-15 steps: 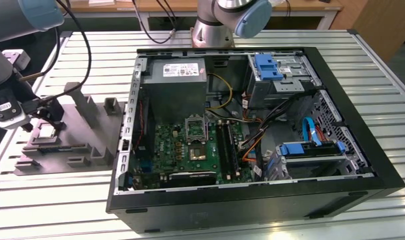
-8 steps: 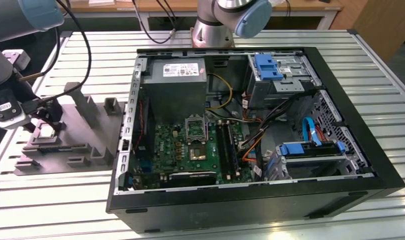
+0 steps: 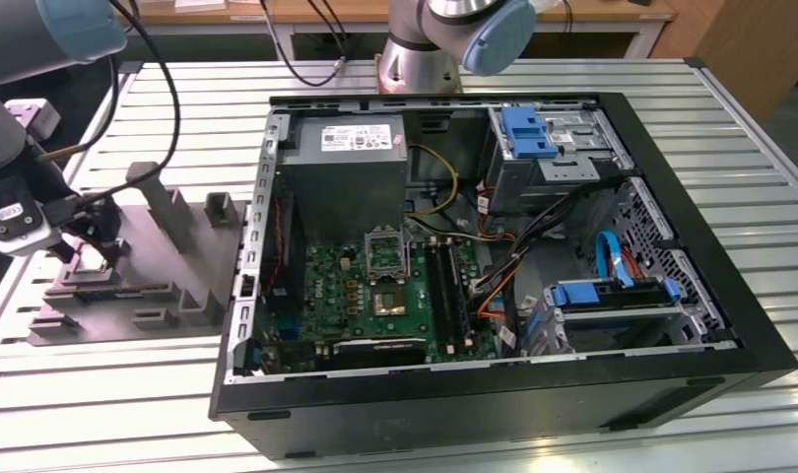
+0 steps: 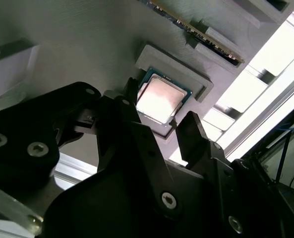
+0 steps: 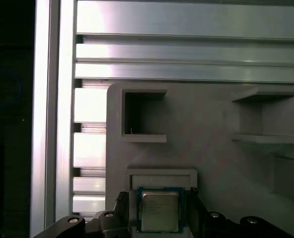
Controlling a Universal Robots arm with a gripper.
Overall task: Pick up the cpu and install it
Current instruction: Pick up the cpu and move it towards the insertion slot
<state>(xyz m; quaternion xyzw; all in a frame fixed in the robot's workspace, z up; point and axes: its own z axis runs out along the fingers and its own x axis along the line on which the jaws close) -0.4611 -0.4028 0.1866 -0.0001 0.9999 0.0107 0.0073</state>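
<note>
The cpu (image 4: 159, 100), a small flat square chip with a pale metal top, lies in a shallow pocket of the grey moulded tray (image 4: 77, 44). In the first wrist view the cpu (image 5: 159, 212) sits between two dark fingers. My gripper (image 4: 160, 110) is lowered over it and open, one finger (image 4: 131, 96) on each side of the chip and close to its edges. In the exterior view my gripper (image 3: 95, 251) hangs over the tray (image 3: 136, 296) at that view's left, with the chip still in sight. The motherboard socket (image 3: 388, 300) lies inside the open computer case (image 3: 504, 394).
The tray has raised blocks and empty pockets (image 5: 142, 114) around the chip, and a memory stick (image 4: 196, 29) stands in a slot nearby. Slatted aluminium table (image 3: 714, 108) surrounds the case. A second robot base (image 3: 419, 49) stands behind the case. Cables (image 3: 504, 266) cross the case interior.
</note>
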